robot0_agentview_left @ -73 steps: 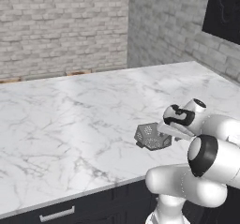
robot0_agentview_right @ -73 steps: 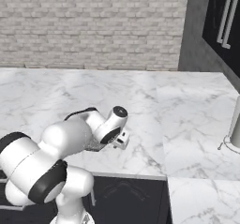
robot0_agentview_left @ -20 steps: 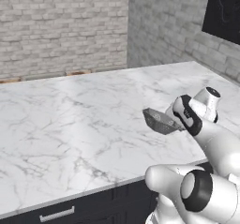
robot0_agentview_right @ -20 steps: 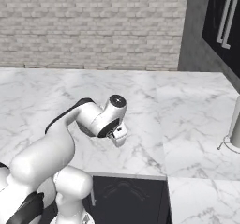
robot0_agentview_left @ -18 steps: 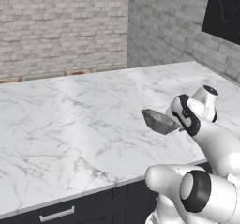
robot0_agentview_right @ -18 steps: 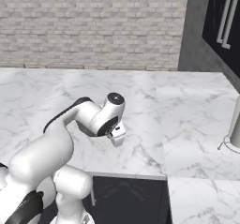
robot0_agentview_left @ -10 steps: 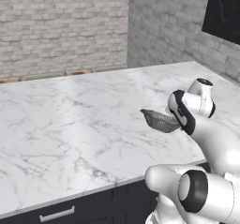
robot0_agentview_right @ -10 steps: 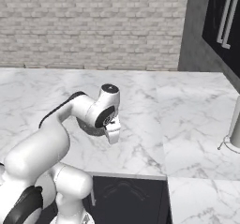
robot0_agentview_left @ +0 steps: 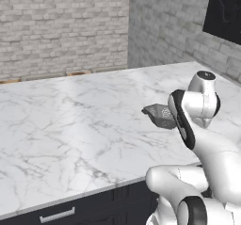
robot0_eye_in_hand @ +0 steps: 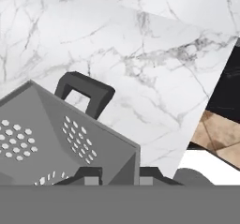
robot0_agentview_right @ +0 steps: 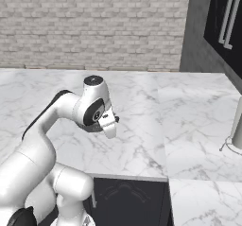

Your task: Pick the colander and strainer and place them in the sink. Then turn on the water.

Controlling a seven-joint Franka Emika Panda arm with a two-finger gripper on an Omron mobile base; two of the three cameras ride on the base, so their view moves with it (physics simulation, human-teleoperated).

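Observation:
The colander (robot0_agentview_left: pixel 159 116), dark grey and faceted with clusters of holes, hangs tilted above the marble counter (robot0_agentview_left: pixel 70 120). My gripper (robot0_eye_in_hand: pixel 117 176) is shut on its rim, one fingertip on each side of the wall. In the hand view the colander (robot0_eye_in_hand: pixel 51 138) spreads across the lower left, its loop handle pointing up. In the right base view the gripper (robot0_agentview_right: pixel 110 126) sits under the white wrist, with a dark edge of the colander (robot0_agentview_right: pixel 93 128) beside it. The strainer, the sink and the water are out of view.
The counter runs back to brick walls. Its front edge (robot0_agentview_left: pixel 94 191) has dark cabinets below. A grey upright object (robot0_agentview_right: pixel 237 130) stands at the far right. Dark wall cabinets (robot0_agentview_right: pixel 227 21) hang at the upper right.
The colander has been lifted off the counter. Over the last second the wrist has risen and turned, carrying the colander slightly up.

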